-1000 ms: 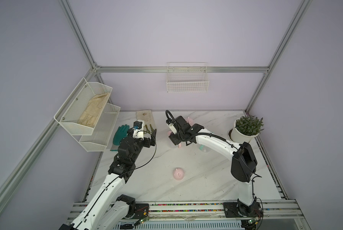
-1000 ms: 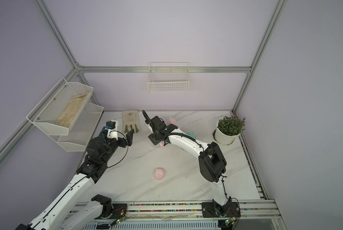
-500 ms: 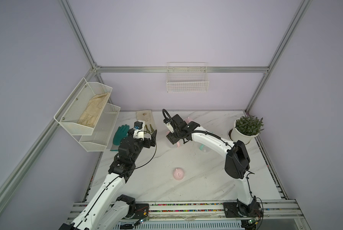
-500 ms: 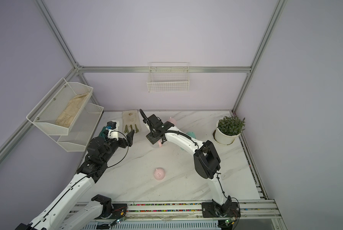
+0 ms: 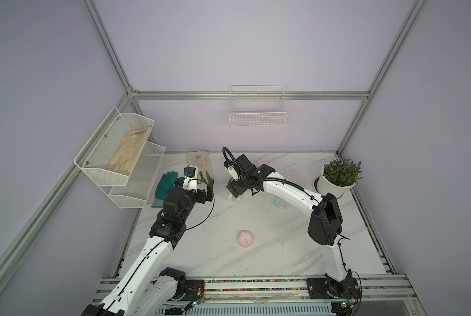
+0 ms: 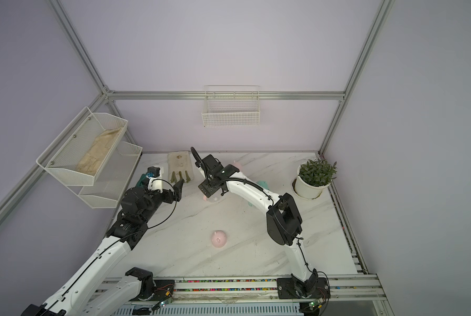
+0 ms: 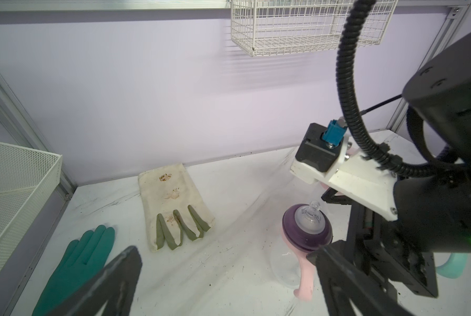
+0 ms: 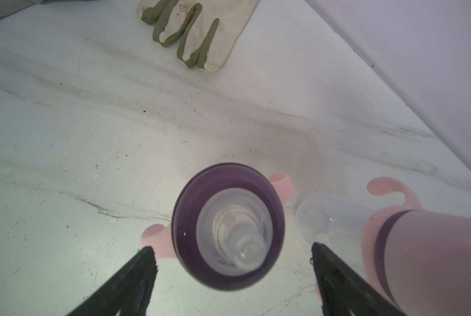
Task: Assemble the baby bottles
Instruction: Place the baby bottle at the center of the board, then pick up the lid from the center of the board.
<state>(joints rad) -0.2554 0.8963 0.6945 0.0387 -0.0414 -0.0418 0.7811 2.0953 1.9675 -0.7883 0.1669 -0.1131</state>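
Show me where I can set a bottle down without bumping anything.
Bare marble: between the pink cap and the front rail, and between that cap and the left arm. The back is crowded: teal glove, white glove, the pink bottle under the open right gripper, the mint bottle.

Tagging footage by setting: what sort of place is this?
Probably a robotics lab test cell: aluminium frame around lilac wall panels, two white robot arms on a front rail, marble-pattern tabletop.

In both top views the right arm hides most of a pink bottle and nearly all of the mint bottle.
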